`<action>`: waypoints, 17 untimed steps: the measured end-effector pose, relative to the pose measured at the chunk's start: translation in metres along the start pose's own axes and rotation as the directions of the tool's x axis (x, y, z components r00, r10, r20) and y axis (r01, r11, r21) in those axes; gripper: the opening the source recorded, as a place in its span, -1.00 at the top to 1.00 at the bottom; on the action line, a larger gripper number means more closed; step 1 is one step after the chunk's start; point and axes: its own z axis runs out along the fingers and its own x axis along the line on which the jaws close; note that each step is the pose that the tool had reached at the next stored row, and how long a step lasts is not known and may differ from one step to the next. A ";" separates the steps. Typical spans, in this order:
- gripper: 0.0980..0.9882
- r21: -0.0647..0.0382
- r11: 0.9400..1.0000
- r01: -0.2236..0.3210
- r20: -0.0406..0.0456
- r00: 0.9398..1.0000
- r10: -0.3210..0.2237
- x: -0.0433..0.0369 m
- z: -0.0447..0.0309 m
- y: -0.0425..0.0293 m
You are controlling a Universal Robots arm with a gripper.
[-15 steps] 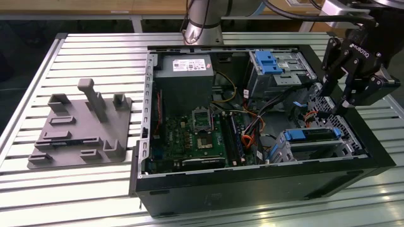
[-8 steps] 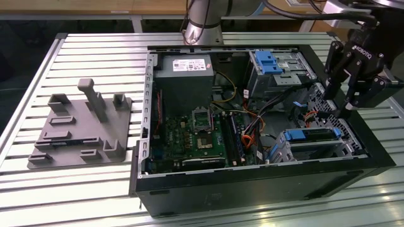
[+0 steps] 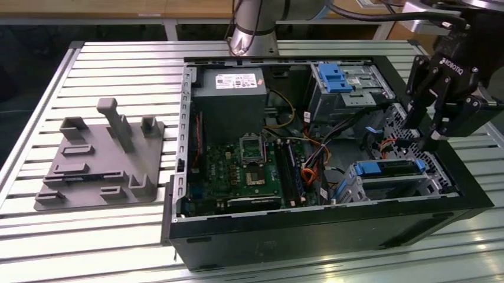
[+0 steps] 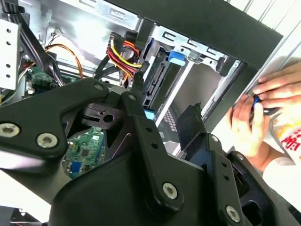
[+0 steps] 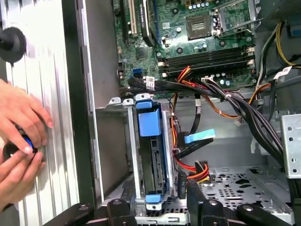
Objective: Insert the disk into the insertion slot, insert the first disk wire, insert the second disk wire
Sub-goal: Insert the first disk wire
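The disk, grey in its blue carrier, sits inside the insertion slot, a silver cage at the case's corner on the exterior view's right. In the first wrist view the disk stands on edge in the cage. My gripper hangs beside that cage, open, over the case's end wall. A black plug on red and yellow wires and a blue flat plug lie beside the disk. I cannot tell whether either is plugged in. One fingertip is close to the red-yellow bundle.
A person's hands hold something small outside the case wall, well away from my gripper. A taller cage with a blue latch, the power supply and motherboard are inside the case. A grey fixture lies at the exterior view's left.
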 end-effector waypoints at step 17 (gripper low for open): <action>-0.03 -0.073 0.997 -0.011 -0.026 1.000 0.009 -0.0220 0.0109 -0.0188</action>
